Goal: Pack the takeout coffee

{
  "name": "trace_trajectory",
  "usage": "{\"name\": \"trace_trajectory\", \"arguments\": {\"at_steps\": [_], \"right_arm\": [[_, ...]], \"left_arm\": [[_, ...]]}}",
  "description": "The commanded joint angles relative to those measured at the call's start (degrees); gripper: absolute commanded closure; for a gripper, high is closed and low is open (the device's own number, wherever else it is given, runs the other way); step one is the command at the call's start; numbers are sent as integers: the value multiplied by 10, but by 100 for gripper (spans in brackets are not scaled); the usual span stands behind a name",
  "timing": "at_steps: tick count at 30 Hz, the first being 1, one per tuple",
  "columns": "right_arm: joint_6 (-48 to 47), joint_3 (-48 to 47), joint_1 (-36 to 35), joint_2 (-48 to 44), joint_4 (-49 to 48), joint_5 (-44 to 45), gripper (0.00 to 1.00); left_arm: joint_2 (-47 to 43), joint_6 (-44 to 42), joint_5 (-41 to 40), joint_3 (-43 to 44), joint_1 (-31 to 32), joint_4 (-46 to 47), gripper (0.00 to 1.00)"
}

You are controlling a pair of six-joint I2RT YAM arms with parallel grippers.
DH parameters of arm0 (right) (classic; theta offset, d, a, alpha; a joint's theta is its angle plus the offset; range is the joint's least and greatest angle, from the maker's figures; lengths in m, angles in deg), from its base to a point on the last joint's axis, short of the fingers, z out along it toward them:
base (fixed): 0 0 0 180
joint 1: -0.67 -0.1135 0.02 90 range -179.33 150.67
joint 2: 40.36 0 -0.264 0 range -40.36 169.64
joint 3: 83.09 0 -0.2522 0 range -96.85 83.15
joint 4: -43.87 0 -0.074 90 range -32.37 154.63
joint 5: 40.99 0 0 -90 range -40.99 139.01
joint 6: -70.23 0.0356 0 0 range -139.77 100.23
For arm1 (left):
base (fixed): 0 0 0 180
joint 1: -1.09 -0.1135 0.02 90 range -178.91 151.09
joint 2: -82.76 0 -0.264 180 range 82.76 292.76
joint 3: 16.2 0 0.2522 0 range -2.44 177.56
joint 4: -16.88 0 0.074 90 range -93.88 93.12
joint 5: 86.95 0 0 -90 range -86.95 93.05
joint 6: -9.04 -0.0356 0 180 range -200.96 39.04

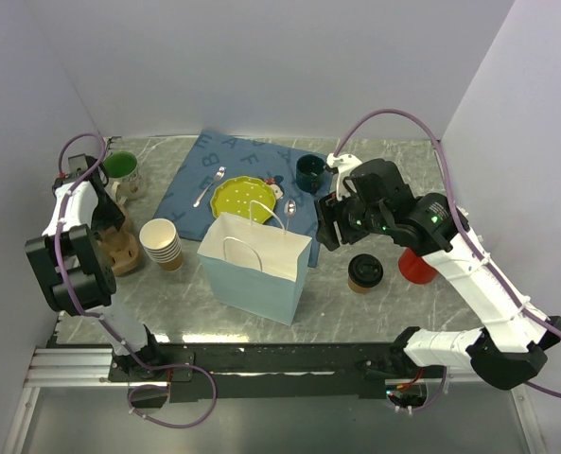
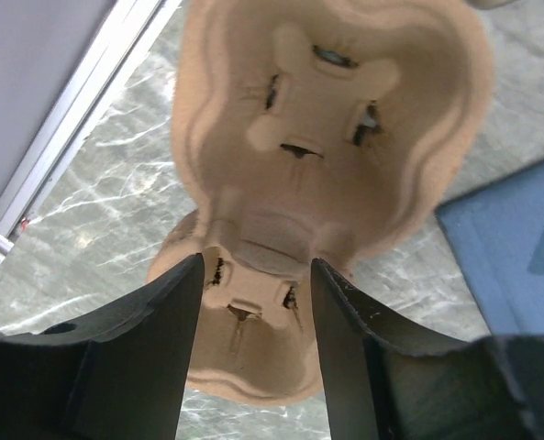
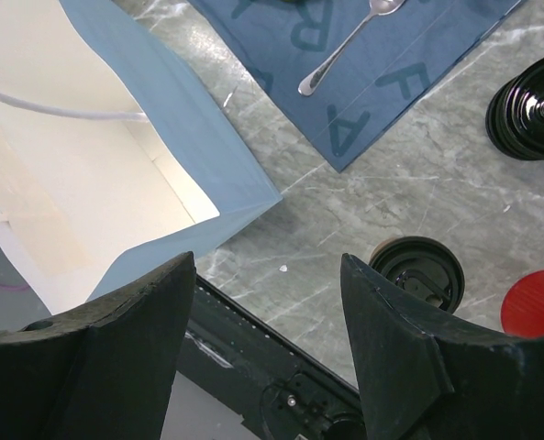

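Takeout coffee (image 1: 364, 272), brown paper cup, black lid, left tool (image 2: 256, 266) part open, right tool (image 3: 266, 261) part open

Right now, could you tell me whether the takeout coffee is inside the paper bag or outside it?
Outside: the takeout coffee stands upright on the table, lid on, right of the paper bag and apart from it.

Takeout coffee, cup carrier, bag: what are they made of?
Takeout coffee: matte brown cup, looks like kraft paper. Its lid is glossy black with highlights, likely plastic. Cup carrier: matte tan with pressed contours and slit tabs, probably moulded pulp. Bag: pale blue outside, white inside, sharply creased folds, so paper; handle material unclear.
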Motion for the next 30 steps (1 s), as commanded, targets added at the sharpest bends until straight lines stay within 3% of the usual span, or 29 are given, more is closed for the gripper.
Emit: {"name": "trace_trajectory", "arguments": {"at_steps": [1, 17, 21, 24, 30], "right_arm": [[0, -1, 2, -11, -21, 0, 28], [-5, -4, 3, -1, -22, 12, 28], [-6, -3, 3, -1, -22, 12, 28], [-4, -3, 2, -1, -22, 12, 28], [-5, -4, 3, 2, -23, 11, 28]], "left_arm": [[-8, -32, 40, 29, 1, 17, 45], [25, -38, 15, 33, 1, 10, 48], [25, -37, 15, 36, 0, 9, 58], [26, -33, 1, 43, 1, 2, 72], [13, -1, -4, 83, 9, -52, 80]]}}
